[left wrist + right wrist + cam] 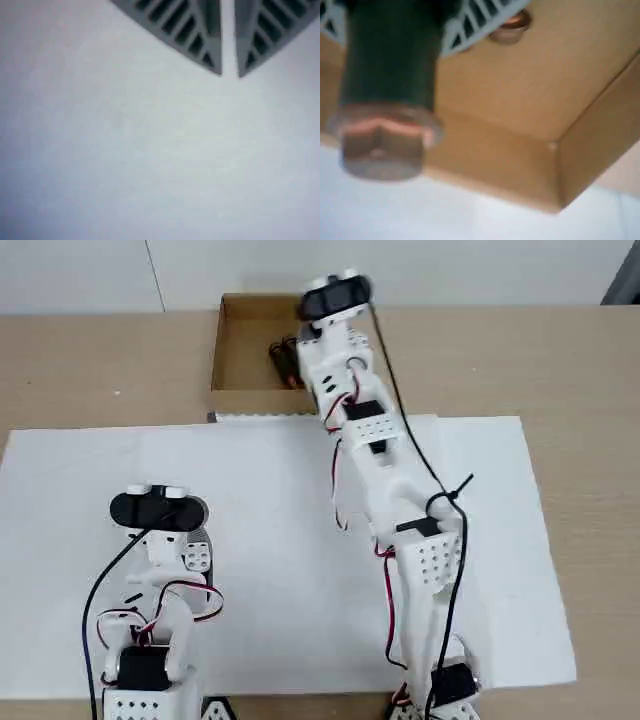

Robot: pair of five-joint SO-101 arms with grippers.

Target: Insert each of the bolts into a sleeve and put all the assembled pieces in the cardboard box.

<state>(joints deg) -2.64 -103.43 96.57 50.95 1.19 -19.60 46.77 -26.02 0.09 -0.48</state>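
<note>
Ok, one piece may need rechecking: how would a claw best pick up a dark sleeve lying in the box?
Probably from straight above, pinching across the middle of the sleeve. It lies flat in the box, long axis pointing away from the arms, and the box walls would likely block a sideways approach.

Overhead onto table (80,350); wrists close-up; cardboard box (240,340) in overhead and right.
</note>
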